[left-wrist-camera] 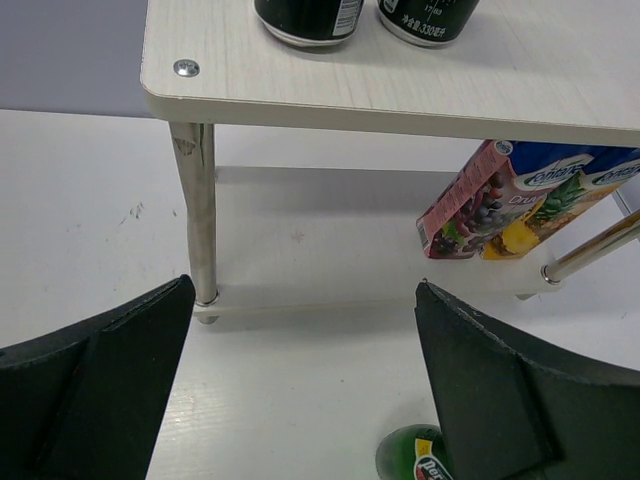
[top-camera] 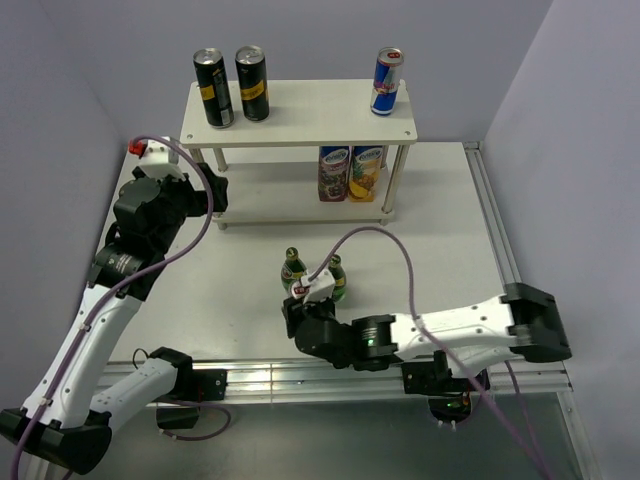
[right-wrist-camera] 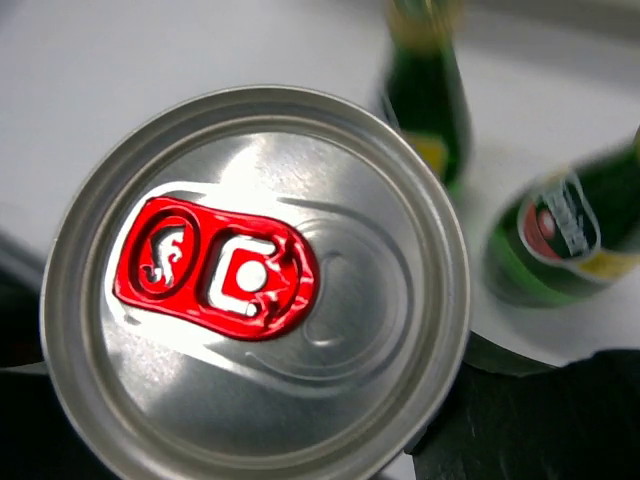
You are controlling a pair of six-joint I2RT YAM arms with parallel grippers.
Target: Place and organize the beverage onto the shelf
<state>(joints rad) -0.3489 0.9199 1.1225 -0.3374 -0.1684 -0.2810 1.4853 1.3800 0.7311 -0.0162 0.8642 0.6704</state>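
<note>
The left claw [left-wrist-camera: 305, 330] is hanging released, its fingers spread wide and holding nothing, high in front of the shelf's [top-camera: 310, 110] left end. On the top board just beyond it, the left black can [top-camera: 212, 90] and the right black can [top-camera: 251, 85] are standing side by side, almost touching.

Further right, in front of the shelf, the left green bottle [top-camera: 292, 268] and the right green bottle [top-camera: 338, 280] are standing upright and close together on the desk [top-camera: 440, 230]. Just this side of them, the right claw [top-camera: 302, 308] is clenching a silver can [right-wrist-camera: 255, 290] with a red pull-tab. The can's top is facing the wrist camera, and the overhead view is not showing whether the can is upright or tipped.

On the lower board, towards the right, a purple juice carton [top-camera: 333, 172] and a yellow juice carton [top-camera: 367, 172] are sitting pressed together. Above them, a blue-and-silver can [top-camera: 386, 84] is standing alone at the top board's right end.

Judging by this, the job is sitting about halfway: five drinks are shelved. The gripped can probably belongs beside the blue-and-silver one, and both bottles are waiting for a place.
</note>
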